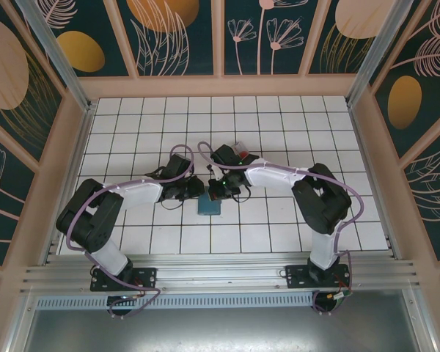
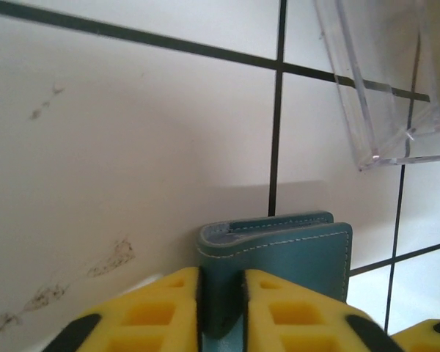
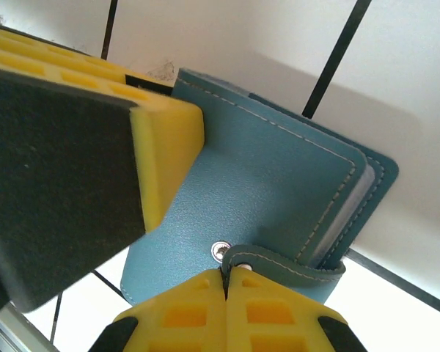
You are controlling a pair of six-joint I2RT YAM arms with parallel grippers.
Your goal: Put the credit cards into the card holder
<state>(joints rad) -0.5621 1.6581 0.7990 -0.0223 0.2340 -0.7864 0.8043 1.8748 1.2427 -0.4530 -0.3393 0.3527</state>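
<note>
The teal card holder (image 1: 210,207) lies between both arms at the middle of the tiled table. In the left wrist view my left gripper (image 2: 220,277) is closing on the card holder's (image 2: 293,249) folded edge, a yellow pad on each side. My right gripper (image 3: 226,270) is shut on the card holder's snap strap (image 3: 293,265), which is lifted off its metal stud (image 3: 220,250). The holder's cover (image 3: 264,183) is closed, with pale inner leaves showing at its right edge. The credit cards are hidden. From above, the left gripper (image 1: 196,192) and right gripper (image 1: 217,193) meet over the holder.
A clear plastic tray (image 2: 374,110) stands just beyond the holder, to the right in the left wrist view. The left gripper's yellow and black finger (image 3: 95,132) crowds the holder's upper left in the right wrist view. Wooden walls (image 1: 220,86) enclose the white tiles.
</note>
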